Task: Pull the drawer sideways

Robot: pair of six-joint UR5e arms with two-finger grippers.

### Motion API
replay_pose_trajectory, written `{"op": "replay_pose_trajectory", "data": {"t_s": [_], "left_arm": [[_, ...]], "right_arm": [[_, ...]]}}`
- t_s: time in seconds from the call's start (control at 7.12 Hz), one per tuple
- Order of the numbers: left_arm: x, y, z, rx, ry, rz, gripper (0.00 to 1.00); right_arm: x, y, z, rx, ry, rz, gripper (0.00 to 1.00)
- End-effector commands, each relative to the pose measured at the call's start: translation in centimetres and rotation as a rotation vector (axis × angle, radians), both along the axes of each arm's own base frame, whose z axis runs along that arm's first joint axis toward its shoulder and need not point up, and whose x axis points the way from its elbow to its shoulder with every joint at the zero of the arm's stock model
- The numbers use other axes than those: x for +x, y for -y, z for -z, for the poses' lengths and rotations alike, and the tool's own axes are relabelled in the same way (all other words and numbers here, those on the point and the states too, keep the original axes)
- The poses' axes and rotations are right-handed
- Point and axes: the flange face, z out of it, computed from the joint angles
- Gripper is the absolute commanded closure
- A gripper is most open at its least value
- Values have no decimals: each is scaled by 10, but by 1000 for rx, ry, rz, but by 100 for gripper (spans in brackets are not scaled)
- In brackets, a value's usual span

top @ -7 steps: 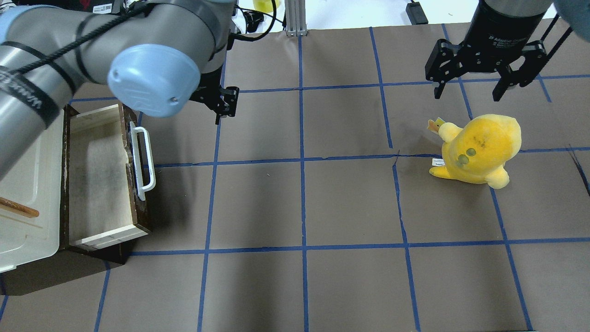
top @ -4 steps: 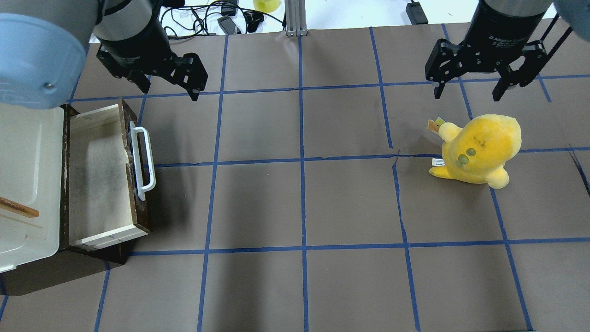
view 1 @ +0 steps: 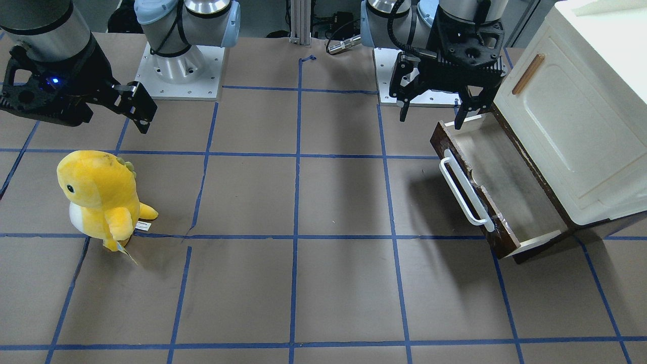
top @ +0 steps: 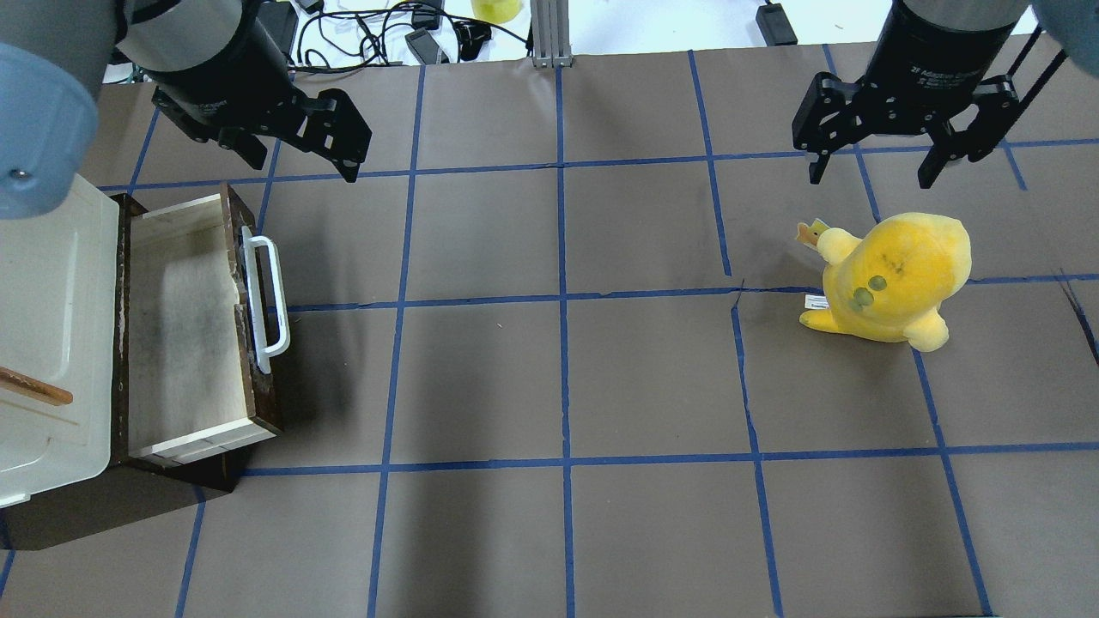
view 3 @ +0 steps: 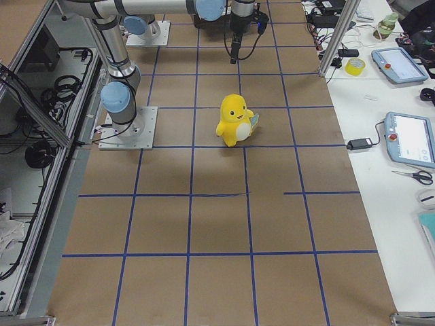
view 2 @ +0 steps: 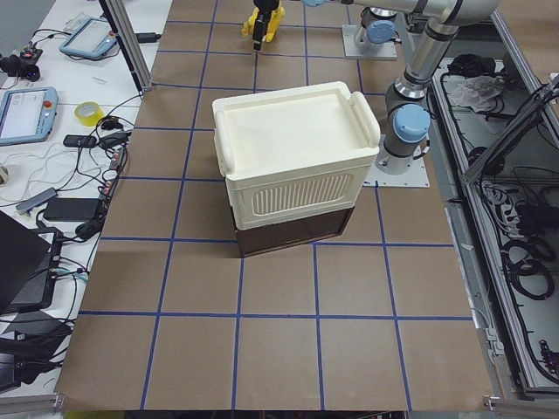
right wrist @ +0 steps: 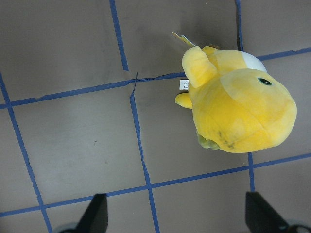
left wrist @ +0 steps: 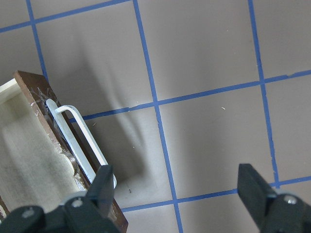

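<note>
The drawer [top: 185,335] has a worn dark brown front, a long white bar handle [top: 266,296] and a pale cream inside. It stands pulled out from under the cream cabinet [top: 43,343] at the table's left. It also shows in the front view [view 1: 505,177] and the left wrist view [left wrist: 26,160]. My left gripper [top: 300,167] is open and empty, raised just past the drawer's far end, clear of the handle [left wrist: 80,143]. My right gripper [top: 867,180] is open and empty at the far right.
A yellow plush dinosaur [top: 893,279] stands on the brown paper just below my right gripper and also shows in the right wrist view [right wrist: 238,111]. The cabinet door has a small wooden handle [view 1: 528,74]. Blue tape lines grid the table.
My left arm has swung away to the left and its gripper has moved left toward the drawer's far end. The drawer, the plush and the right gripper have not moved.
</note>
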Motion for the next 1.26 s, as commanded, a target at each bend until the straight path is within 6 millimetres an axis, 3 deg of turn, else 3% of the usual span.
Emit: {"op": "replay_pose_trajectory", "data": {"t_s": [0.0,0.28,1.12], "left_arm": [[0,-2,-5,-12,-12,-7,7],[-5,-2,-1,-4,-62,1,0],[-2,-4,-2,4,-60,-58,0]], "right_arm": [[-1,0,0,0,0,1,0],[0,0,0,0,0,0,0],[-1,0,0,0,0,1,0]]}}
